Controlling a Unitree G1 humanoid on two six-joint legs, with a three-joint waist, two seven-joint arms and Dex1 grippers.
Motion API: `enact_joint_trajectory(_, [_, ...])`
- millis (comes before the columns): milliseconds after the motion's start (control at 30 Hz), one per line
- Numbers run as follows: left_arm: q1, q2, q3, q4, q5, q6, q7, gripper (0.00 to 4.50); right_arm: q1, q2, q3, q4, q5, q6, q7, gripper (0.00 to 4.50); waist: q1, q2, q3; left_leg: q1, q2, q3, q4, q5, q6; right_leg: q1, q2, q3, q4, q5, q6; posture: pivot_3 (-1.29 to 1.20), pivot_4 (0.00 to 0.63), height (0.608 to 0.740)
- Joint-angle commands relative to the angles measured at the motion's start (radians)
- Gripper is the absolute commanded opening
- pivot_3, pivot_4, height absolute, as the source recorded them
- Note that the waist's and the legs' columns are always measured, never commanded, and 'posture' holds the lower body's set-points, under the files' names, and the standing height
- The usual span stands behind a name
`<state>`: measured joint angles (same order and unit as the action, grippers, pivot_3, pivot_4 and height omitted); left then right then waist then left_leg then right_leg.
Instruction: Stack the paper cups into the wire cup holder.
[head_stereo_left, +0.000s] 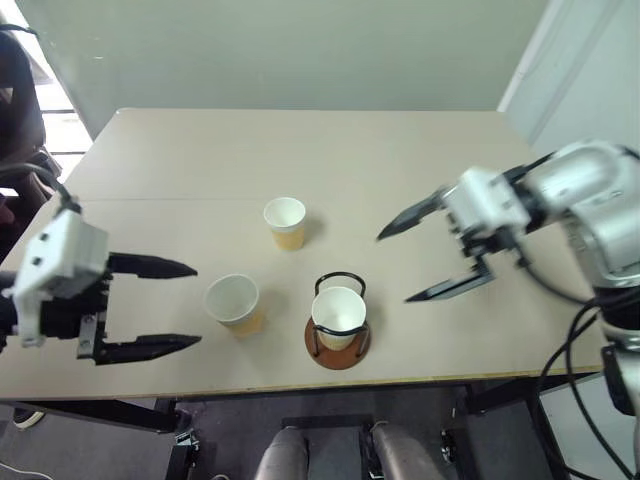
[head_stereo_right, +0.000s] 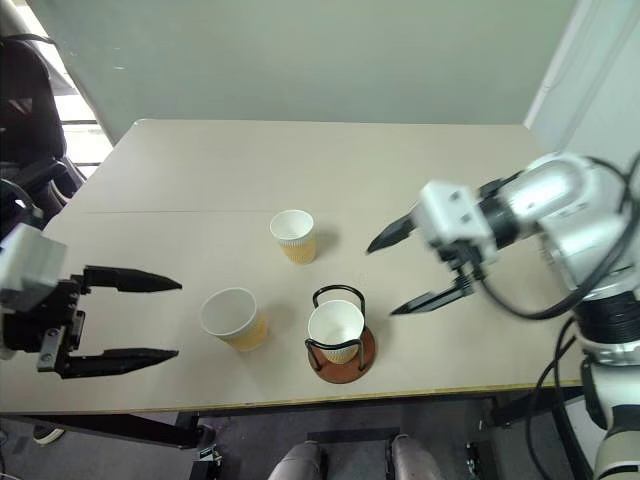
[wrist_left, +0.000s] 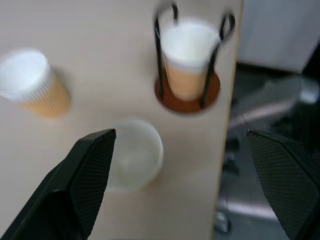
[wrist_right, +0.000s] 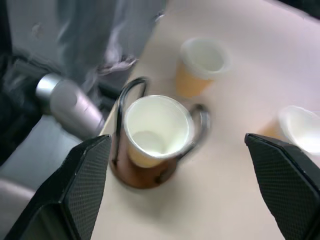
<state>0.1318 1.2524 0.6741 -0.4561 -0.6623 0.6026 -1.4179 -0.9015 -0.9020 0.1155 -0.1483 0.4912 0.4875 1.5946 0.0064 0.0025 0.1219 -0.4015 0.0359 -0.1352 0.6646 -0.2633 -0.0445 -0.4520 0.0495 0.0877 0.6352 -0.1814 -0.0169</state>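
Cup (head_stereo_left: 338, 315) sits in holder (head_stereo_left: 338, 350); right pincer (head_stereo_left: 412, 262) gapes empty.

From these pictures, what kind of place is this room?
Probably an office or a lab room. A plain beige table stands before a bare pale wall, a dark chair sits at the left side, and paper cups lie ready beside a wire cup holder.
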Motion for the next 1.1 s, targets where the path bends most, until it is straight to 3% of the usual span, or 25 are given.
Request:
enact_joint_trajectory(33, [0.005,0.017,-0.077,0.004,0.1,-0.076,0.016,4.5,0.099,-0.112,-0.149,0.116,0.078,-0.005,0.019,4.4,0.006,-0.002,-0.001,0.0,0.0,0.0,0.0,0.0,-0.001,0.001,0.0,0.0,-0.001,0.0,-0.001,0.0,0.15,0.74])
enact_joint_trajectory(167, [-0.073,0.012,-0.214,0.014,0.136,-0.113,0.066,4.5,0.208,-0.169,-0.284,0.218,0.115,0.013,0.016,4.4,0.008,-0.001,-0.001,0.001,0.0,0.001,0.001,-0.003,-0.002,0.001,0.0,0.001,-0.002,-0.001,-0.001,0.0,0.15,0.74])
enact_joint_trajectory(400, [-0.224,0.018,-0.408,0.113,0.209,-0.201,0.052,4.5,0.358,-0.203,-0.391,0.154,0.153,0.046,-0.03,4.4,0.001,0.0,0.0,0.002,0.002,0.002,0.0,-0.003,-0.002,0.001,0.002,0.001,0.001,0.001,0.002,0.0,0.15,0.74])
enact_joint_trajectory(867, [-0.318,-0.004,-0.603,0.158,0.325,-0.287,0.045,4.5,0.437,-0.217,-0.454,0.042,0.207,0.084,-0.099,4.4,-0.002,0.0,0.0,0.001,0.002,0.002,0.001,-0.003,-0.002,0.001,0.002,0.001,-0.001,0.001,0.004,0.0,0.15,0.74])
enact_joint_trajectory(967, [-0.338,-0.015,-0.634,0.172,0.361,-0.301,0.06,3.86,0.443,-0.219,-0.454,0.039,0.205,0.08,-0.104,4.46,-0.001,0.0,0.0,0.001,0.002,0.002,0.001,-0.003,-0.002,0.001,0.002,0.001,-0.001,0.002,0.005,0.0,0.15,0.74])
enact_joint_trajectory(1100, [-0.367,-0.03,-0.659,0.183,0.376,-0.305,0.06,2.46,0.444,-0.222,-0.45,0.039,0.202,0.074,-0.107,4.46,-0.001,0.0,0.0,0.001,0.002,0.002,0.002,-0.003,-0.001,0.001,0.002,0.001,-0.001,0.002,0.006,0.0,0.15,0.74])
